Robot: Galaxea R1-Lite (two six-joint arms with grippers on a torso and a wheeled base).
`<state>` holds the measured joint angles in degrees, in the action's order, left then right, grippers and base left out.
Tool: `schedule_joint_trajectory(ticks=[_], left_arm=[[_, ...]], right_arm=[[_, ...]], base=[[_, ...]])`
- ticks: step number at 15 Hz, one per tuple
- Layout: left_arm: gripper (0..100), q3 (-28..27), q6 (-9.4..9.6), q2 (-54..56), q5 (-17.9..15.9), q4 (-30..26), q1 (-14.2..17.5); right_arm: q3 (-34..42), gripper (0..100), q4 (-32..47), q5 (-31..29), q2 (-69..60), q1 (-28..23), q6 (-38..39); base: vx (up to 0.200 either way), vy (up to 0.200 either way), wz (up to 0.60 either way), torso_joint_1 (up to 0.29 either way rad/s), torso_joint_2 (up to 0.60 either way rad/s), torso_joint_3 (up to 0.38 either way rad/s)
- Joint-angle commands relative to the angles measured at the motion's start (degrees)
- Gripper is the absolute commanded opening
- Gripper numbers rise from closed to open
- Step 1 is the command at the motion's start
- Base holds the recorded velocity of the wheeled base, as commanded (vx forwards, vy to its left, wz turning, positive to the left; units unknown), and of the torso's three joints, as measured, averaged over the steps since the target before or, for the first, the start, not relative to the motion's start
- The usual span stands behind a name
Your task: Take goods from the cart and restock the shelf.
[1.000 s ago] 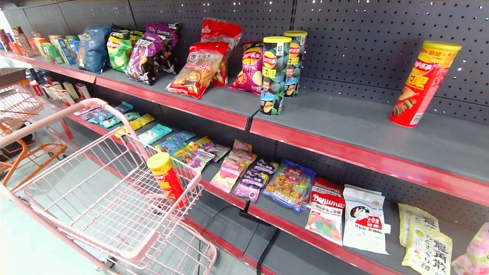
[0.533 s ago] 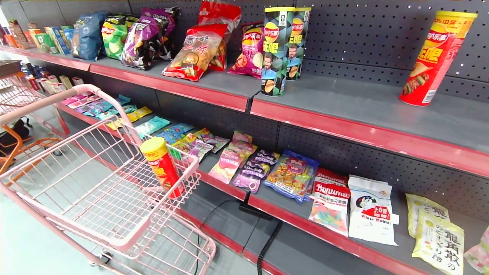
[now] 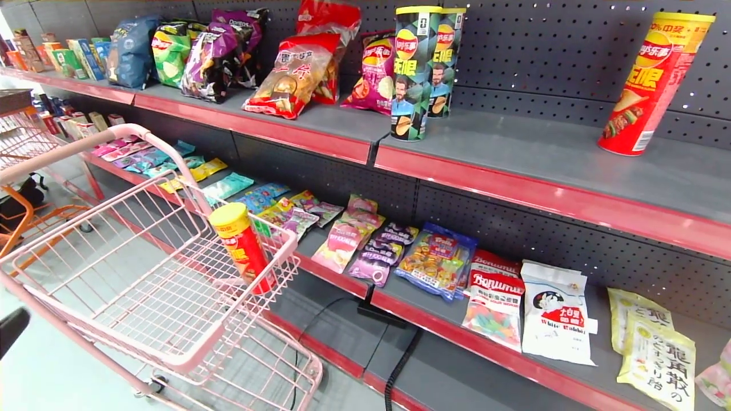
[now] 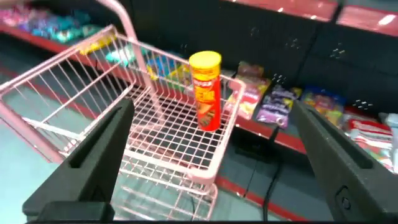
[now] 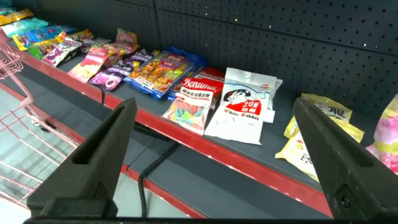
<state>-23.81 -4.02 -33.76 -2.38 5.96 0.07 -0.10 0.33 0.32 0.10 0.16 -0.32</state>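
Left wrist view: left end effector (image 4: 211, 106) hangs released over the cart (image 4: 174, 134) with its can (image 4: 206, 93); right end effector (image 5: 214, 102), released, faces the lower shelf (image 5: 249, 163).

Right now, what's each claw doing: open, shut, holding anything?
Left claw: open, holding nothing.
Right claw: open, holding nothing.

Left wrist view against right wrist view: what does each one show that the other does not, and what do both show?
Only the left wrist view shows the red chip can standing upright in a corner of the pink cart. Only the right wrist view shows the yellow bags on the lower shelf. Both show part of the cart, the purple bag, the blue bag and the black cable below the shelf.
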Motion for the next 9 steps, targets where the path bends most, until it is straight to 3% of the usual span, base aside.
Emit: schedule_joint_trajectory(ticks=[1, 3, 4, 6, 9], left_arm=[[100, -1.8, -0.28, -38.7, -1.3, 21.2, 7.0], [100, 0.7, 1.03, -48.7, -8.1, 33.2, 7.6], [100, 0.7, 1.21, -48.9, -8.3, 33.5, 7.6], [100, 0.2, 8.86, -56.5, -12.9, 36.0, 7.6], [100, -2.2, 9.56, -61.1, -14.9, 37.5, 7.6]], right_arm=[[0.0, 100, 0.0, 0.0, 0.0, 0.0, 0.0], [0.0, 100, 0.0, 0.0, 0.0, 0.0, 0.0], [0.0, 100, 0.0, 0.0, 0.0, 0.0, 0.0], [0.0, 100, 0.0, 0.0, 0.0, 0.0, 0.0], [0.0, 100, 0.0, 0.0, 0.0, 0.0, 0.0]], base=[[0.0, 0.0, 0.0, 0.0, 0.0, 0.0], [0.0, 0.0, 0.0, 0.0, 0.0, 0.0], [0.0, 0.0, 0.0, 0.0, 0.0, 0.0], [0.0, 0.0, 0.0, 0.0, 0.0, 0.0], [0.0, 0.0, 0.0, 0.0, 0.0, 0.0]])
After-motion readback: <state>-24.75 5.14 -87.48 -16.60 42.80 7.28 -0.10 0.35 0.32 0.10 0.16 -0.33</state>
